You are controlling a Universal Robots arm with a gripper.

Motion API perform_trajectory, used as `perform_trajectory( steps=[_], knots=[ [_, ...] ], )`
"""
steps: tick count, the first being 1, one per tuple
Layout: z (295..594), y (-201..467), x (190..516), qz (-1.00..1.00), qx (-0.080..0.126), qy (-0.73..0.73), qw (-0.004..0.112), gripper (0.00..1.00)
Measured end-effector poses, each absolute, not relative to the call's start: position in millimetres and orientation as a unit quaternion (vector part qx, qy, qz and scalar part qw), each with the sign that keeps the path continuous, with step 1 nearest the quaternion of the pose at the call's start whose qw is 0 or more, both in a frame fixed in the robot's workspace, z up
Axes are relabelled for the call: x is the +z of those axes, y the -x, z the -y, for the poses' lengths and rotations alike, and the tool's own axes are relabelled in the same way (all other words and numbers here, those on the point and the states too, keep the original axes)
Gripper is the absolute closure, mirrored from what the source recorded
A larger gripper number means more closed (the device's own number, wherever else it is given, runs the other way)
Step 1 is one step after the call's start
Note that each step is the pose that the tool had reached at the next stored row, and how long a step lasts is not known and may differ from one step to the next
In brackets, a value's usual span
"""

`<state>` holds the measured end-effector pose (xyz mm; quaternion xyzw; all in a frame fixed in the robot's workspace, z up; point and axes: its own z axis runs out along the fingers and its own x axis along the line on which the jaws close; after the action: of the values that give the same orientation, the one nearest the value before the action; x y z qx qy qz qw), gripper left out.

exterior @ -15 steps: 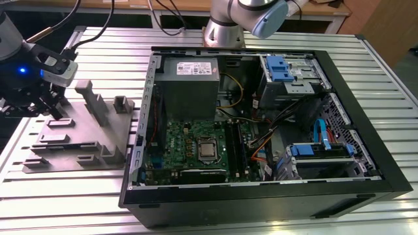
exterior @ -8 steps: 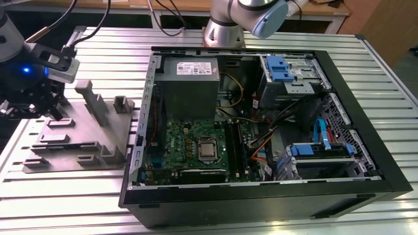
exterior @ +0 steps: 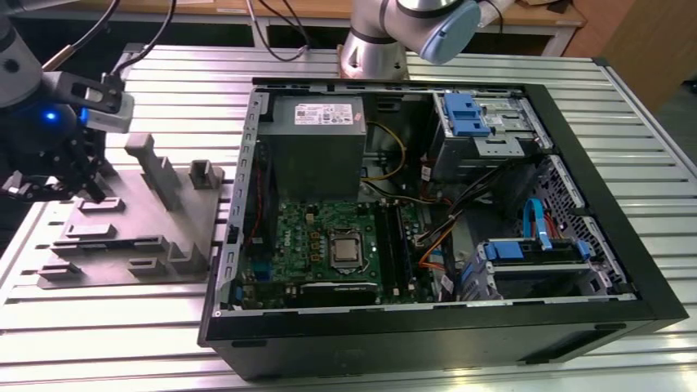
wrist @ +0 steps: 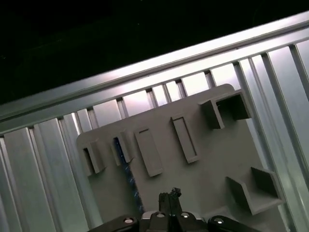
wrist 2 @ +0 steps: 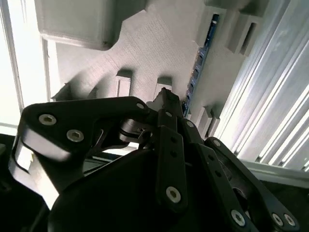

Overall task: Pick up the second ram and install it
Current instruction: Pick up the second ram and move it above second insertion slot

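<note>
Grey moulded tray (wrist: 212, 159) is seen with the second ram (wrist 2: 200, 63) on edge in its slot, not yet lifted, the hand (wrist: 170, 197), seemingly clenched on nothing, being held just beside it; installation in the computer case (exterior: 414, 339) is left undone.

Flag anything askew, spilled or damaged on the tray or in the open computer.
Nothing looks odd. The memory stick stands on edge in the grey tray, and the end effector hangs close to it.
</note>
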<state>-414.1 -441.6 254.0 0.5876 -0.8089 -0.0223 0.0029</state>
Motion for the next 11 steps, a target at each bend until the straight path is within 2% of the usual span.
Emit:
perform_trajectory(
  steps=[11],
  knots=[
    [441.6,414.1,248.8,0.747,-0.022,-0.665,0.005,0.9]
  ],
)
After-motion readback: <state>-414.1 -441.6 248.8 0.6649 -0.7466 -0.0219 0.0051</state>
